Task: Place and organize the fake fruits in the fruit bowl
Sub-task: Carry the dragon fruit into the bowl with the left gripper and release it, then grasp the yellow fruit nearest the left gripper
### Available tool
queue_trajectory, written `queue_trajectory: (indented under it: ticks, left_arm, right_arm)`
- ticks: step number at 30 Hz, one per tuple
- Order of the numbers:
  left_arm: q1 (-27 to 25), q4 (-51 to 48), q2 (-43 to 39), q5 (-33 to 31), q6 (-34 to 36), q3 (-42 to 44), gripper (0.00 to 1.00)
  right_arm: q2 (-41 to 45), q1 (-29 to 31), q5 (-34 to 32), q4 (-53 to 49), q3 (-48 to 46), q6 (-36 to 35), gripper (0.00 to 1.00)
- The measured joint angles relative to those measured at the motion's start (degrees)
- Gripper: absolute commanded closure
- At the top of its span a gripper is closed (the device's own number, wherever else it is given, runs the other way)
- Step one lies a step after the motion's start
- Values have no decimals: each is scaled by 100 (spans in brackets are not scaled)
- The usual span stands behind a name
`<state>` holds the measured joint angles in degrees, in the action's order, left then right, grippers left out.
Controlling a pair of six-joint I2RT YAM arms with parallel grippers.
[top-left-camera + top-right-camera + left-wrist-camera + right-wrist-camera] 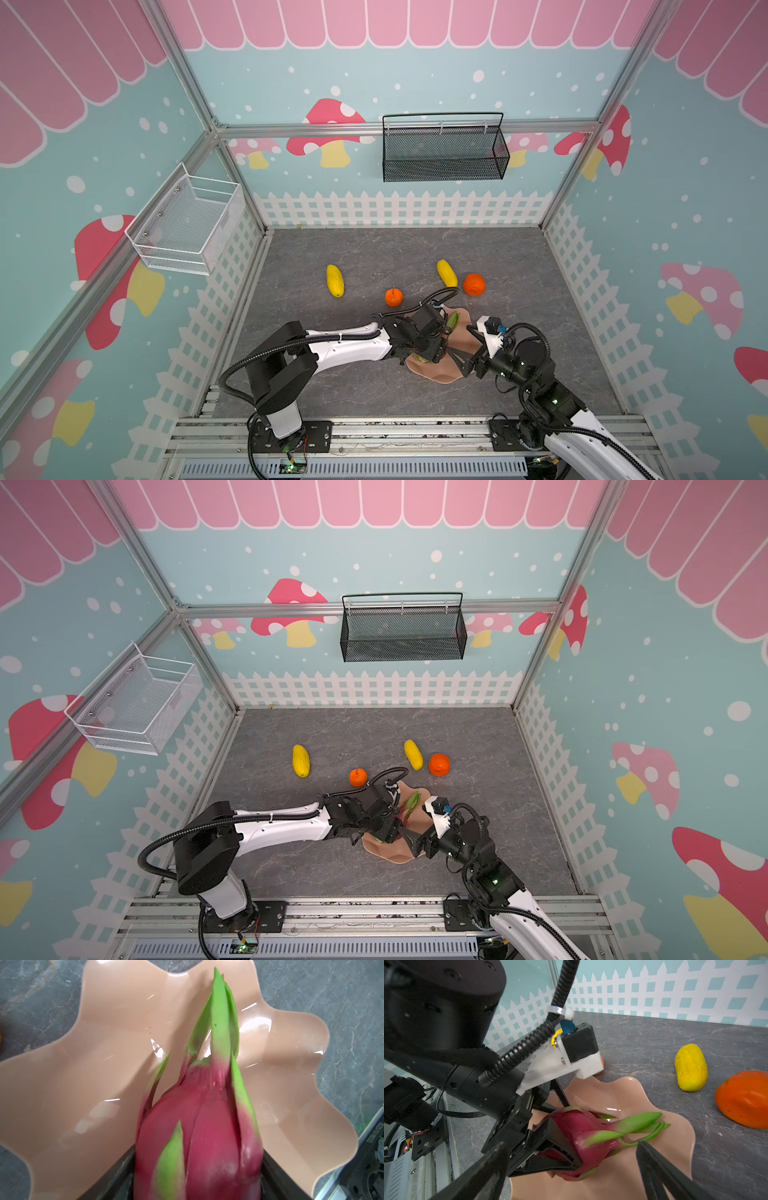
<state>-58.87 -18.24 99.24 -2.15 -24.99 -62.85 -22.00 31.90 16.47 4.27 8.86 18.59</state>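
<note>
The magenta dragon fruit with green tips lies lengthwise between the fingers of my left gripper, which is opening around it, low inside the peach-pink fruit bowl. I cannot tell whether the fruit touches the bowl's floor. My right gripper stands open at the bowl's near right rim, its fingers on either side of the fruit's tip end and apart from it. On the table behind the bowl lie two yellow mangoes and two oranges.
A black mesh basket hangs on the back wall and a white one on the left wall. The left arm's forearm stretches across the table's front toward the bowl. Aluminium rails run along the front edge.
</note>
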Motion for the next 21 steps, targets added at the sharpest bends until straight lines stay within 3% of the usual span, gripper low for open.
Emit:
queue_trajectory:
  ticks: [1, 2, 7, 13, 17, 21]
  left_arm:
    - [-7, 2, -2, -11, 2, 2, 3]
    - [-11, 9, -11, -17, -9, 2, 0]
    - [-11, 96, -426, -221, 37, 173, 0]
    - [103, 166, -1572, -909, 164, 457, 0]
    - [903, 273, -2277, -1676, 264, 758, 1]
    - [2218, 428, -2446, -2286, 330, 1075, 1]
  right_arm:
    - [0, 0, 0, -2, 0, 0, 2]
    - [-4, 0, 0, 0, 0, 0, 2]
    - [-59, 11, 22, 90, 15, 20, 2]
    - [-321, -4, -118, 33, 92, -17, 2]
    - [-1296, -4, -122, 74, 728, -162, 0]
    - [-2796, 2, 212, 463, 1513, -363, 0]
